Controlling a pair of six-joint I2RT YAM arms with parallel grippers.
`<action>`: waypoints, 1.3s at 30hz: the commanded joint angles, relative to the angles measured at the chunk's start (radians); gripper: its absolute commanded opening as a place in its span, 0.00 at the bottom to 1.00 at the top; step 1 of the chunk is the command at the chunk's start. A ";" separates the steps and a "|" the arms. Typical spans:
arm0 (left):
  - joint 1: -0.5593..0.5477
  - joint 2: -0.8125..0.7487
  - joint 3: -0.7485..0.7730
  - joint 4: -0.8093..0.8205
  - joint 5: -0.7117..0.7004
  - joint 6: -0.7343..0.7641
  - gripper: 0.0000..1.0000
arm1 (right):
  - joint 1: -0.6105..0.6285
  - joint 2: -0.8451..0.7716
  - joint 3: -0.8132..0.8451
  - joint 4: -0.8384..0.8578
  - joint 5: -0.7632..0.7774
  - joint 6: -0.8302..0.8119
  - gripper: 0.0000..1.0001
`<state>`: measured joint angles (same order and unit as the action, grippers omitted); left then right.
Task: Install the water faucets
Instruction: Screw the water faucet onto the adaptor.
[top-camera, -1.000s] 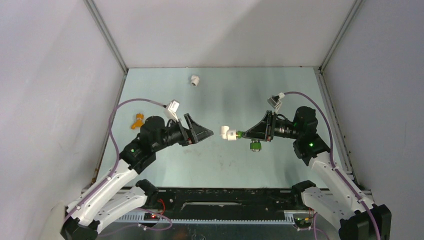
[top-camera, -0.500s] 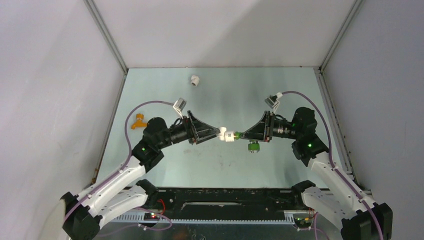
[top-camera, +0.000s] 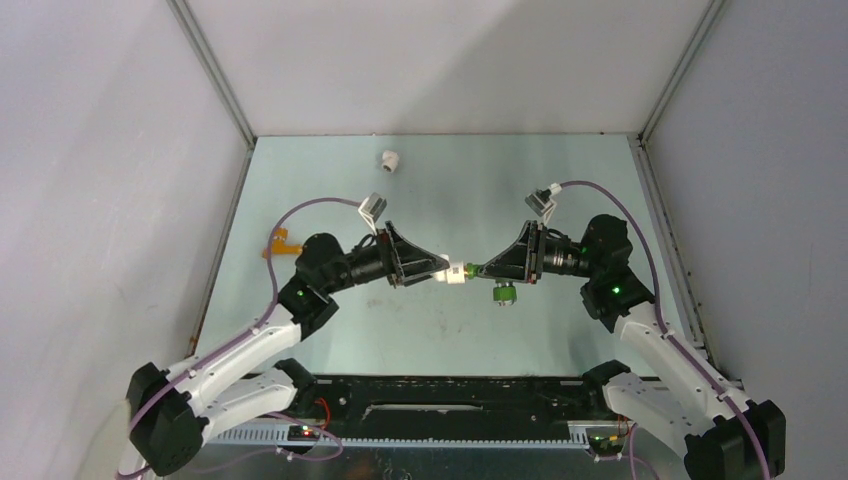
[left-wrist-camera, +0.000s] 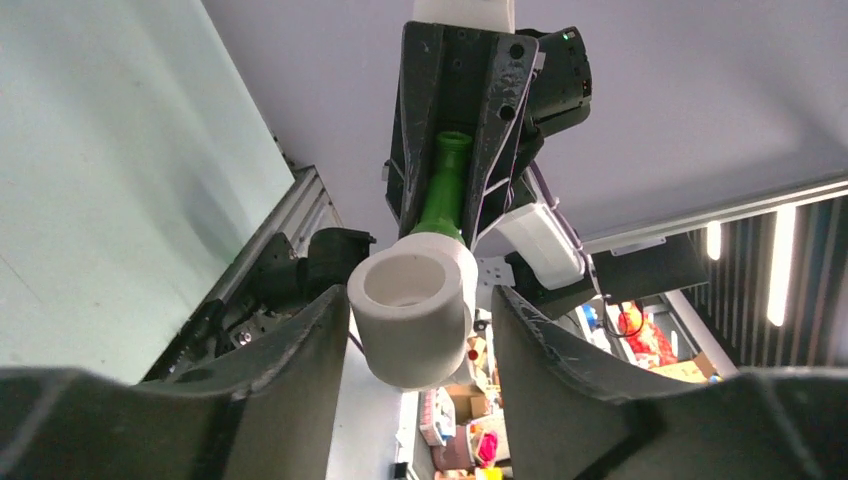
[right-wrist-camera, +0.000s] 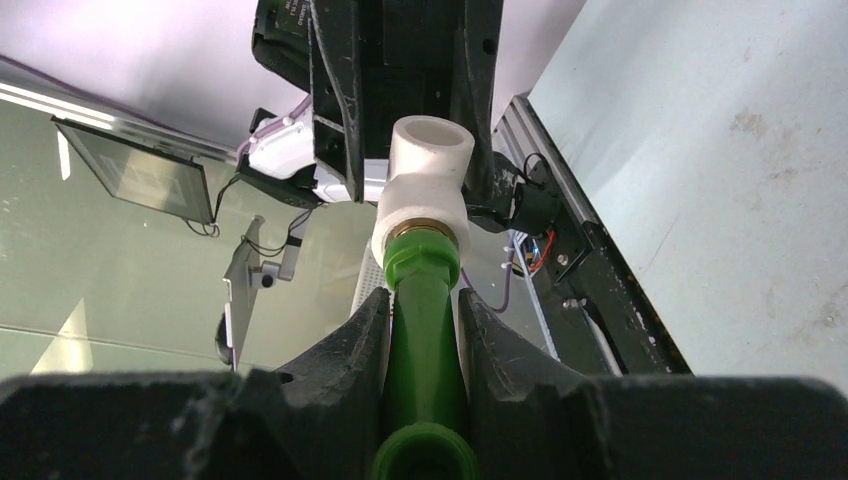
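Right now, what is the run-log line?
right gripper: shut on green faucet | faucet tip: in white elbow | left gripper: open around elbow

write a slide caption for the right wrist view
Right gripper holds the green faucet, its tip in the white elbow.

Pale green table (top-camera: 450, 190), grey walls (top-camera: 440, 60), ceiling strip lights (left-wrist-camera: 779, 270)

green faucet (right-wrist-camera: 425, 330) is showing smooth, faintly glossy plastic | white elbow fitting (left-wrist-camera: 412, 315) is looking smooth, matt plastic | ring (right-wrist-camera: 425, 228) at their joint is gleaming like brass | right gripper (right-wrist-camera: 422, 300) is showing black, matt, finely ridged plastic | table (top-camera: 430, 200) is looking pale, matt, scuffed
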<state>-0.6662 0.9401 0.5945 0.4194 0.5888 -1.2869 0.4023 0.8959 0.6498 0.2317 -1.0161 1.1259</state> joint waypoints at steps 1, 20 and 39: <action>-0.024 0.008 0.028 0.055 0.022 0.018 0.55 | 0.007 -0.003 0.011 0.067 0.003 0.013 0.00; -0.064 0.027 0.364 -0.712 -0.105 0.814 0.00 | 0.055 0.023 0.011 0.111 0.000 0.060 0.00; -0.283 -0.166 0.287 -0.582 -0.398 1.667 0.00 | 0.103 0.044 0.011 0.195 0.020 0.119 0.00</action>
<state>-0.9054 0.8291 0.9417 -0.2642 0.3573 0.0902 0.4988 0.9428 0.6495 0.3435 -0.9688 1.2137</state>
